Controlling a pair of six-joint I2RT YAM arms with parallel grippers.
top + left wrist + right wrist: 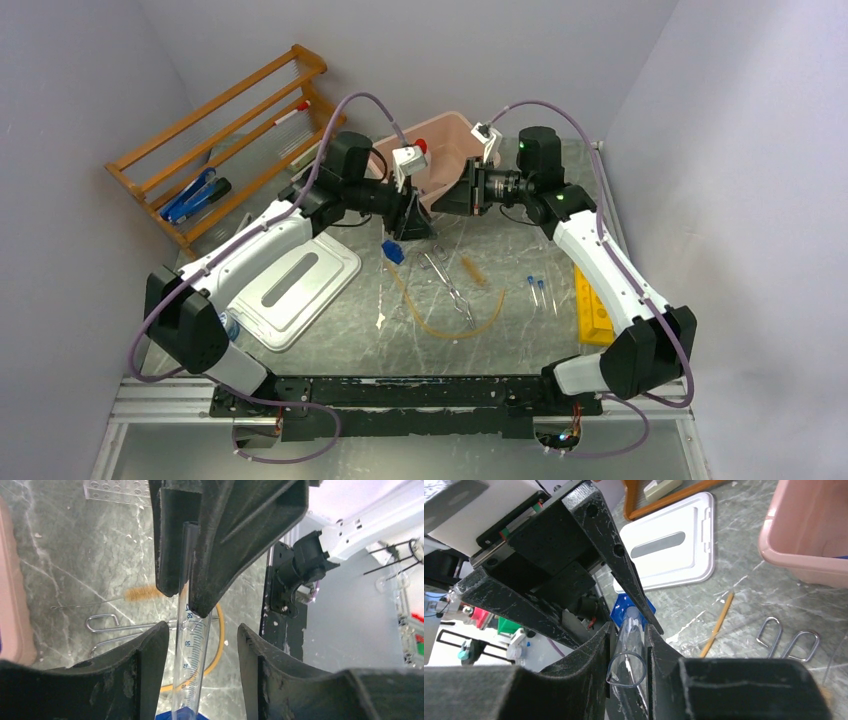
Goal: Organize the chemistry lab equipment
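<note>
My left hand [202, 630] is unclenched, its matte black fingers straddling, without touching, a clear graduated cylinder [192, 650] with a blue base. The cylinder is over the marbled bench [520, 330], at 11 o'clock from the wire tongs [447, 280]. My right hand [629, 630] is clamped on its open rim end.

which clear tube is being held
The graduated cylinder with the blue base, clamped in the right end effector; the two blue-capped tubes lie flat on the table.
</note>
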